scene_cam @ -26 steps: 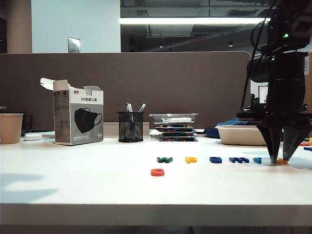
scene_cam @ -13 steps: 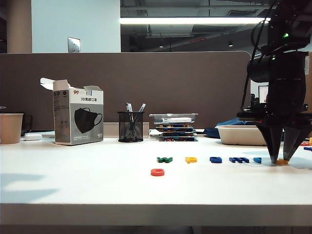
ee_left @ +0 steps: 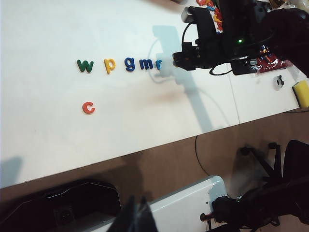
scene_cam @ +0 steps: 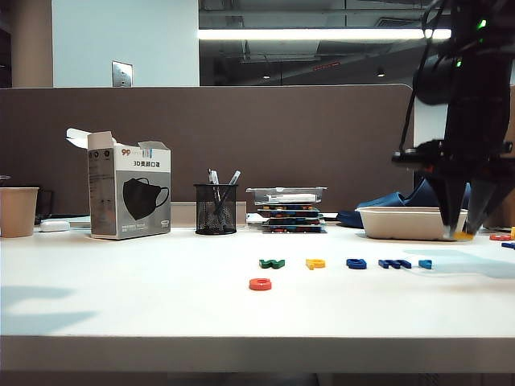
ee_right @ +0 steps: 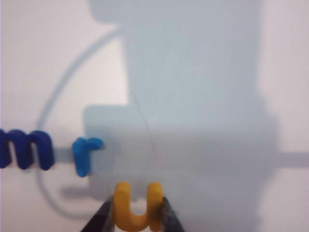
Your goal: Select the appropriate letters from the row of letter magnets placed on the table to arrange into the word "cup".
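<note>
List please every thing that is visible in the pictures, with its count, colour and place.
c magnet: one, red, alone nearer the table's front edge.
row of letter magnets: five, green w, yellow p, dark blue g and m, light blue r, on the table.
u magnet: one, yellow, lifted above the table in the right pincer.
mask box: one, white, back left.
paper cup: one, beige, far left.
pen cup: one, black mesh, back centre.
right pincer: one, black, shut on u.
left pincer: one, dark, beyond the table's edge.

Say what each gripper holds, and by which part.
The right gripper, raised above the table, pinches the yellow u across the outer sides of its two arms. The left gripper holds nothing.
</note>
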Robot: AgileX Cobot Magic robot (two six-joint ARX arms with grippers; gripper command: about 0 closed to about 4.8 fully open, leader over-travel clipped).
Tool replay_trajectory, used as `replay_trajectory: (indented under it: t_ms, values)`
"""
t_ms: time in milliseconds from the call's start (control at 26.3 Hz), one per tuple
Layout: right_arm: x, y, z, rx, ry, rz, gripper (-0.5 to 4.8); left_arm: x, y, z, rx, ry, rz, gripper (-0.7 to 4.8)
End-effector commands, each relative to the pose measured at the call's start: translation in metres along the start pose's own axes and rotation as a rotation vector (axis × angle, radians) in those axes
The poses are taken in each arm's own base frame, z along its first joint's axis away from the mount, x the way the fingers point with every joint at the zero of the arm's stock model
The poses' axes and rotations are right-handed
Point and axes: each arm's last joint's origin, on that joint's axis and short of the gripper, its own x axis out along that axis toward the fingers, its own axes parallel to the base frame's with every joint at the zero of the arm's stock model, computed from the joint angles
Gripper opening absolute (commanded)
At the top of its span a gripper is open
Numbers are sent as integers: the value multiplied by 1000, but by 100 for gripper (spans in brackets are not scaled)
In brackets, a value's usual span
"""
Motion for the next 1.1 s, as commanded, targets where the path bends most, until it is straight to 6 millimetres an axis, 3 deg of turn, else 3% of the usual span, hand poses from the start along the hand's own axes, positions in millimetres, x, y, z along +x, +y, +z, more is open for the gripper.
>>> replay_trajectory:
  t_ms: [38, 342, 797, 1101]
  values:
    - [-16, 1, -3, 32, -31, 10, 112, -1, -1, 0, 7, -6, -8, -5]
    - [-28, 6, -12, 55, 14, 78, 112, -1, -1, 0, 7, -6, -8, -5]
    - [-31, 42, -20, 20, 24, 130, 112, -1, -1, 0, 7, -6, -8, -5]
    - [-32, 76, -30, -28, 32, 144, 112, -1, -1, 0, 7, -6, -8, -5]
